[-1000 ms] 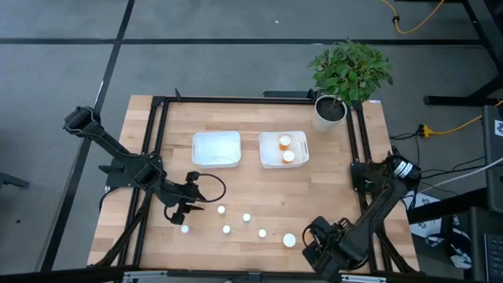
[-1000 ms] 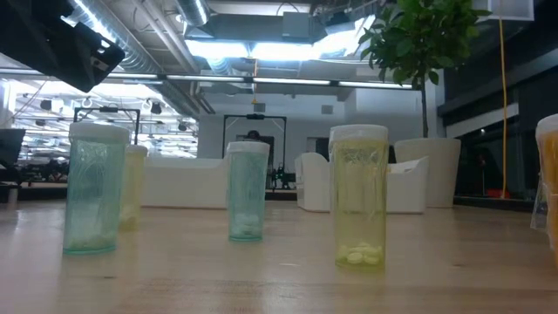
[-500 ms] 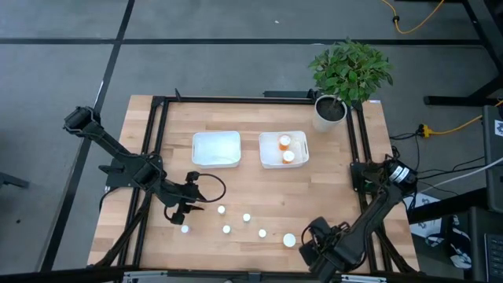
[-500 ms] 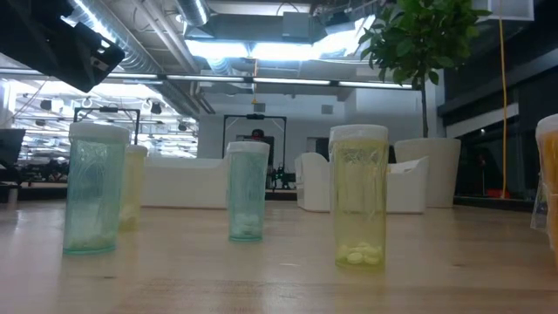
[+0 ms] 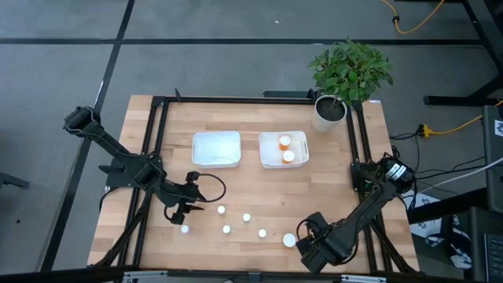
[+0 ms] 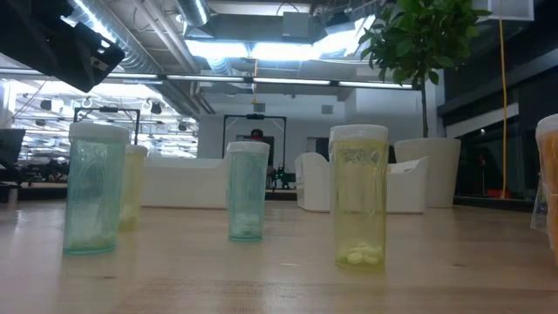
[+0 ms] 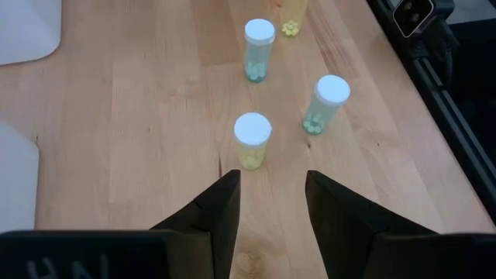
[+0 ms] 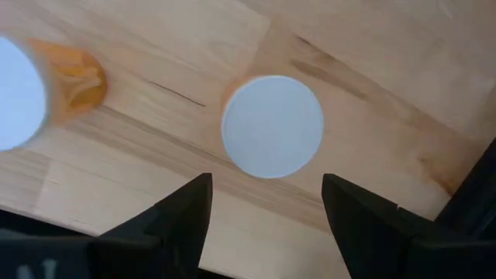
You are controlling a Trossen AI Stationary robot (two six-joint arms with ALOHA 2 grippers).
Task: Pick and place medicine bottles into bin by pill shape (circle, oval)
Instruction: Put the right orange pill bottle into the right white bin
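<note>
Several small white-capped medicine bottles stand upright along the table's near half. My left gripper (image 7: 271,194) (image 5: 191,207) is open at near left, just short of a pale yellow bottle (image 7: 252,141). Two blue-green bottles (image 7: 325,101) (image 7: 258,48) stand farther on. My right gripper (image 8: 267,209) (image 5: 308,239) is open and points down at near right, above the table. A wide orange bottle's white cap (image 8: 272,125) (image 5: 289,240) lies just ahead of its fingers. A second orange bottle (image 8: 35,85) stands beside it. Two orange bottles (image 5: 284,142) (image 5: 288,156) stand in the right bin (image 5: 267,157).
An empty white bin (image 5: 216,148) sits left of the filled one at mid-table. A potted plant (image 5: 346,79) stands at the far right corner. A black frame rail (image 5: 157,157) runs along the table's edges. In the low view, tinted bottles (image 6: 358,196) (image 6: 91,187) stand in a row.
My right gripper has shifted a little toward the table's left, closer to the orange bottle near the front edge, and its wrist has rolled slightly. It stays open. The bottles have not moved.
</note>
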